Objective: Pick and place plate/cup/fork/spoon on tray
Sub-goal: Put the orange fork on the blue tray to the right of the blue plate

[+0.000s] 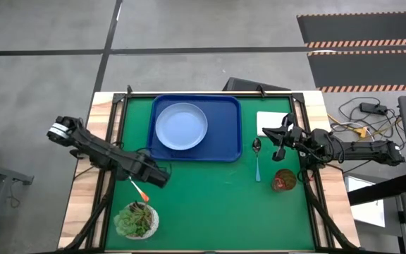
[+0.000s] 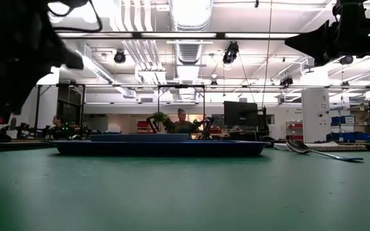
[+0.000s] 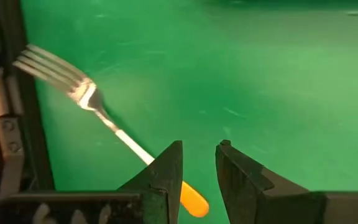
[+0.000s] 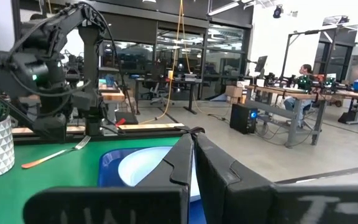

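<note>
The pale-blue plate (image 1: 181,126) lies in the dark-blue tray (image 1: 228,144) at the table's far middle. The orange-handled fork (image 1: 138,189) lies flat on the green mat, also seen in the left wrist view (image 3: 86,93). My left gripper (image 1: 162,176) hovers above the mat just right of the fork's handle end (image 3: 194,199), fingers a little apart and empty. The blue-handled spoon (image 1: 257,161) lies right of the tray. The dark-red cup (image 1: 284,180) stands near the right edge. My right gripper (image 1: 276,143) is shut and empty, raised between spoon and cup.
A white square pad (image 1: 272,121) lies at the far right by the tray. A small pot with a green succulent (image 1: 136,221) stands near the front left, close to the fork. Bare green mat lies open in the near middle.
</note>
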Available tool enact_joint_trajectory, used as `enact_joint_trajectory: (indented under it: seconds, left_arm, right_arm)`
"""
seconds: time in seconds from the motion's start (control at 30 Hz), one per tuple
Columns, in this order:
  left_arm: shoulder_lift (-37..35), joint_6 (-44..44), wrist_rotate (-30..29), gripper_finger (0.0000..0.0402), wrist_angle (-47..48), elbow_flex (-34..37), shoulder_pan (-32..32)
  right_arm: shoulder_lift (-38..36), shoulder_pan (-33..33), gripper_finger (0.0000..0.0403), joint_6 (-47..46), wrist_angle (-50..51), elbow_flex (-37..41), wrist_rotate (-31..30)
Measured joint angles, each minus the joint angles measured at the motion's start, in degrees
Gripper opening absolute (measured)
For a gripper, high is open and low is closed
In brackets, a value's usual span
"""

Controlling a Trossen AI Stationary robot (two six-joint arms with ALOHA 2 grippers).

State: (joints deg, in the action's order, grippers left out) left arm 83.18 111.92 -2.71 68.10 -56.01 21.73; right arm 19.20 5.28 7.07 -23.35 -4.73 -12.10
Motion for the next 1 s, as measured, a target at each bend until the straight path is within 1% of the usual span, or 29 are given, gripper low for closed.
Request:
enact_joint_trajectory:
  seconds: [0.17, 0.37, 0.5, 0.63, 0.8, 0.9, 1.0]
  left_arm:
    - [-0.1, 3.0, 2.6, 0.0077, -0.2, 3.6, 0.2]
    - [-0.1, 3.4, 3.0, 0.0077, -2.1, 6.2, 0.3]
    - [-0.1, 4.9, 4.3, 0.0077, -2.1, 7.4, 1.0]
    - [-0.2, 5.2, 4.4, 0.0077, -2.2, 8.2, 1.8]
    - [-1.0, 8.1, 4.6, 0.0077, -2.7, 10.8, 3.2]
    - [-2.0, 10.3, 4.6, 0.0077, -4.0, 12.8, 3.9]
    - [-2.9, 10.8, 4.6, 0.0079, -7.2, 15.2, 4.3]
  right_arm:
    - [0.0, 0.0, 0.0009, 0.0, 0.0, 0.0, 0.0]
    - [0.0, 0.0, 0.0009, 0.0, 0.0, 0.0, 0.0]
    - [0.0, 0.0, 0.0009, 0.0, 0.0, 0.0, 0.0]
    - [0.0, 0.0, 0.0009, 0.0, 0.4, 0.0, 0.0]
    - [0.0, 0.0, 0.0009, 0.3, 0.4, 0.0, 0.0]
    - [0.0, 0.0, 0.0009, 0.3, 0.5, 0.0, 0.0]
    - [0.0, 0.0, 0.0009, 0.4, 0.5, 0.0, 0.0]
